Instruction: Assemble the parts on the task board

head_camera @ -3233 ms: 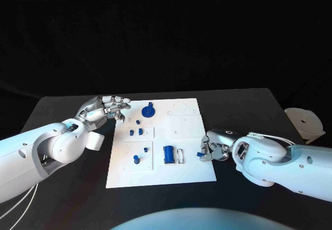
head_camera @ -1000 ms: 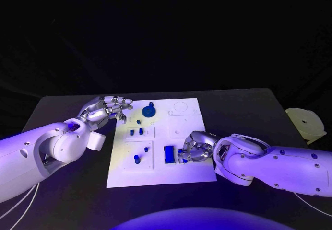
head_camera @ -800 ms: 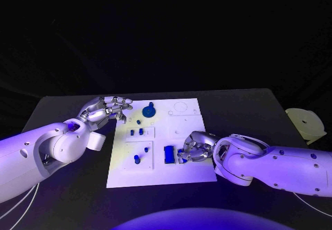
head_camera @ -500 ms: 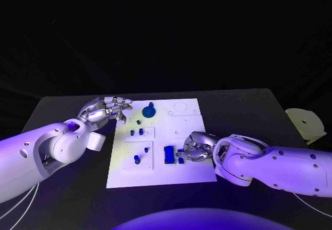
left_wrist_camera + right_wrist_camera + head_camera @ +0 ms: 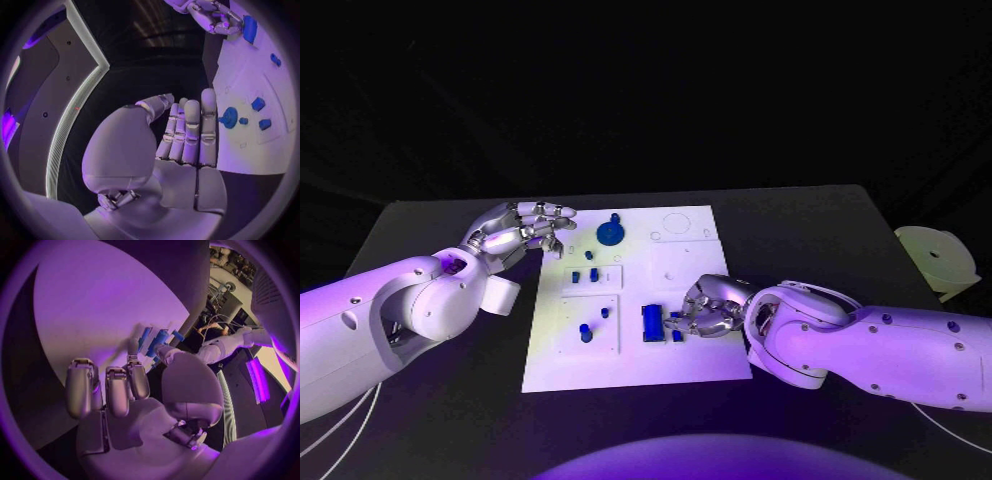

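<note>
The right hand [image 5: 710, 308] lies low over the near middle of the task board [image 5: 687, 268], thumb and a finger pinching a small blue part [image 5: 678, 325] just beside the upright blue block [image 5: 651, 322]. The left hand [image 5: 519, 229] hovers at the board's far left edge, fingers side by side and holding nothing, near the round blue part [image 5: 609, 234].

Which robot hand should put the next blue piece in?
Probably the right hand: it is over the task board, pinching a small blue part beside the tall blue block. The left hand sits at the board's far-left corner, holding nothing.
</note>
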You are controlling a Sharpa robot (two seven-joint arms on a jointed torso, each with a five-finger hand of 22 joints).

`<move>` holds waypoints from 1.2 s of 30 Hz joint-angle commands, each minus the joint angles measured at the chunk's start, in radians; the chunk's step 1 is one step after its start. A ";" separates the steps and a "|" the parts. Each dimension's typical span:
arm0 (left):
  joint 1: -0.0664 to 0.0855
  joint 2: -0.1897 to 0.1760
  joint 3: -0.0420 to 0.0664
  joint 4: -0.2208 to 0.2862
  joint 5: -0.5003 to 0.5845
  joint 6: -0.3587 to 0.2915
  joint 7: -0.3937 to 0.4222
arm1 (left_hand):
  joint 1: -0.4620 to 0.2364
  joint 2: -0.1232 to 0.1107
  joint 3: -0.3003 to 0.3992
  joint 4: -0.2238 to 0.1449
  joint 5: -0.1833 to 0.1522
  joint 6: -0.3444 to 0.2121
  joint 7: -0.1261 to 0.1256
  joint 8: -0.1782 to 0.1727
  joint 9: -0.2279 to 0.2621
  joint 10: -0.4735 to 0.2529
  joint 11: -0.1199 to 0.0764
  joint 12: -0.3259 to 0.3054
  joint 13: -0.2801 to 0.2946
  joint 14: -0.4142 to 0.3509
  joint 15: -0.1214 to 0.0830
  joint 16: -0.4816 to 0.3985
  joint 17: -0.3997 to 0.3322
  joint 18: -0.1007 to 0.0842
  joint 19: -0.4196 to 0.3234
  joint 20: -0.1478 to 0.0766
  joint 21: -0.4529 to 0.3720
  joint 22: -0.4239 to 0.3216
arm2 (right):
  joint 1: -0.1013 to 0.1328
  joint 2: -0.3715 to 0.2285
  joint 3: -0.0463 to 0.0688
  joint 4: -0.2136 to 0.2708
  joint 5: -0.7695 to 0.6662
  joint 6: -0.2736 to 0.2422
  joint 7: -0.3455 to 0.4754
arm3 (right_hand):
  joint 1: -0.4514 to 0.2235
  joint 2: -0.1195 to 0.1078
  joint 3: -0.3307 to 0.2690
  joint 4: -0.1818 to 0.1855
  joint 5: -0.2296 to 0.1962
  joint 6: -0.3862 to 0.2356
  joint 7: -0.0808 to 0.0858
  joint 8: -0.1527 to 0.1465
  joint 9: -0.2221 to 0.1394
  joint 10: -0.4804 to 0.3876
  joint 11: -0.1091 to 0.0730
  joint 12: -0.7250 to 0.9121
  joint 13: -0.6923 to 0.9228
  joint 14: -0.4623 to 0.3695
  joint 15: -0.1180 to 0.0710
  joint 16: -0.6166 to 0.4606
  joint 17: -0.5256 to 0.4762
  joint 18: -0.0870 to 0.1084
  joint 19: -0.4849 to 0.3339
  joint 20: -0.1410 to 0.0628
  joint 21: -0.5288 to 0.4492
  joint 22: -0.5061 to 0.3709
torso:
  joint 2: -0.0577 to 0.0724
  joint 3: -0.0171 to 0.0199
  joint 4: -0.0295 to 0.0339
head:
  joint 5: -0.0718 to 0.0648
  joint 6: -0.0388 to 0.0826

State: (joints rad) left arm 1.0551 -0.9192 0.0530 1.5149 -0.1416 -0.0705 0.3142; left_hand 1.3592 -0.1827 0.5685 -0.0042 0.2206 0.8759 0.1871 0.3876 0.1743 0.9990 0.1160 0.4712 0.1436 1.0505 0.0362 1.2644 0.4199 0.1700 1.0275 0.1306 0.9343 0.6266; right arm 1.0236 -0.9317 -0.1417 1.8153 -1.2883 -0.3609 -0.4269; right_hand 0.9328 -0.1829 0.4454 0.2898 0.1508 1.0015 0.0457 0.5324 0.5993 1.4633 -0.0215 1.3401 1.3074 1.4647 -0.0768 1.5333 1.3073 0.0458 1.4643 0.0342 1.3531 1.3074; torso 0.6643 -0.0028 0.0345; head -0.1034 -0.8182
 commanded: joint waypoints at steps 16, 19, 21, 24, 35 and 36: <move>0.000 -0.001 0.000 0.003 -0.011 0.018 0.000 | -0.006 0.007 0.004 0.004 0.006 -0.008 0.002 0.005 0.001 -0.007 -0.001 0.006 0.001 -0.006 0.004 -0.005 0.000 0.015 0.006 0.000 0.001 0.000 | -0.004 -0.033 0.000 0.023 -0.008 0.032 0.050 | 0.131 0.001 -0.063 -0.039 -0.058 0.005 0.002 -0.007 -0.003 0.008 -0.003 0.002 0.101 0.087 -0.007 0.002 0.166 -0.004 0.032 -0.007 0.005 0.207 | 0.000 0.0006 -0.0010 | 0.002 0.001; 0.000 0.000 0.000 0.003 -0.011 0.019 0.000 | -0.006 0.007 0.004 0.004 0.006 -0.008 0.002 0.005 0.001 -0.007 -0.001 0.006 0.001 -0.006 0.004 -0.005 0.000 0.015 0.006 0.000 0.001 0.000 | -0.005 -0.028 0.000 0.014 -0.015 0.032 0.047 | 0.145 0.004 -0.066 -0.042 -0.063 0.005 0.001 -0.008 -0.003 0.008 -0.003 0.001 0.101 0.087 -0.007 0.002 0.167 -0.004 0.033 -0.007 0.006 0.208 | -0.001 0.0004 -0.0004 | 0.000 0.001; 0.000 0.000 0.000 0.003 -0.012 0.019 0.000 | -0.006 0.007 0.004 0.004 0.006 -0.008 0.002 0.005 0.001 -0.007 -0.001 0.006 0.001 -0.006 0.004 -0.005 0.000 0.015 0.006 0.000 0.001 0.000 | -0.006 -0.022 0.000 0.005 -0.019 0.030 0.044 | 0.148 0.006 -0.067 -0.042 -0.064 0.006 0.001 -0.008 -0.004 0.009 -0.003 0.002 0.102 0.087 -0.007 0.002 0.167 -0.005 0.033 -0.007 0.008 0.208 | 0.000 0.0003 0.0000 | -0.001 0.001; 0.000 0.001 0.000 0.003 -0.012 0.020 0.000 | -0.006 0.007 0.004 0.004 0.006 -0.008 0.002 0.005 0.001 -0.007 -0.001 0.006 0.001 -0.006 0.004 -0.005 0.000 0.015 0.006 0.000 0.001 0.000 | -0.009 -0.013 0.000 -0.006 -0.025 0.028 0.039 | 0.154 0.012 -0.067 -0.042 -0.064 0.007 0.001 -0.008 -0.004 0.009 -0.003 0.003 0.103 0.087 -0.007 0.003 0.168 -0.005 0.033 -0.007 0.008 0.208 | 0.001 0.0008 0.0013 | -0.001 0.002; 0.000 -0.001 0.000 0.003 -0.012 0.019 -0.001 | -0.006 0.007 0.004 0.004 0.006 -0.008 0.002 0.005 0.001 -0.007 -0.001 0.006 0.001 -0.006 0.004 -0.005 0.000 0.015 0.006 0.000 0.001 0.000 | -0.012 0.001 0.000 -0.028 -0.051 0.033 0.028 | 0.219 0.028 -0.068 -0.065 -0.097 0.009 -0.003 -0.011 -0.008 0.012 -0.006 0.007 0.107 0.087 -0.010 0.003 0.169 -0.004 0.034 -0.009 0.008 0.208 | 0.000 -0.0003 -0.0011 | -0.002 0.002; 0.000 -0.001 0.000 0.003 -0.012 0.019 -0.001 | -0.006 0.007 0.004 0.004 0.006 -0.008 0.002 0.005 0.001 -0.007 -0.001 0.006 0.001 -0.006 0.004 -0.005 0.000 0.015 0.006 0.000 0.001 0.000 | -0.012 0.001 0.000 -0.027 -0.052 0.033 0.029 | 0.220 0.028 -0.068 -0.066 -0.097 0.009 -0.003 -0.011 -0.008 0.013 -0.007 0.008 0.108 0.087 -0.010 0.003 0.170 -0.004 0.034 -0.009 0.008 0.208 | 0.000 -0.0002 -0.0012 | -0.002 0.002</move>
State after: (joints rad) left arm 1.0551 -0.9214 0.0530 1.5151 -0.1508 -0.0679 0.3097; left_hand 1.3592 -0.1827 0.5685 -0.0042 0.2206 0.8759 0.1871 0.3875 0.1749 0.9991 0.1160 0.4712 0.1433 1.0504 0.0362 1.2644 0.4199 0.1700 1.0275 0.1306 0.9343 0.6265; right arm 1.0139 -0.9312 -0.1402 1.7903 -1.3135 -0.3478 -0.3939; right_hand 1.1452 -0.1555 0.3771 0.2287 0.0571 1.0049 0.0422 0.5240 0.5913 1.4633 -0.0215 1.3442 1.3073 1.4686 -0.0807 1.5333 1.3078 0.0458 1.4679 0.0306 1.3574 1.3079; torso 0.6650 -0.0028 0.0347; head -0.1055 -0.8168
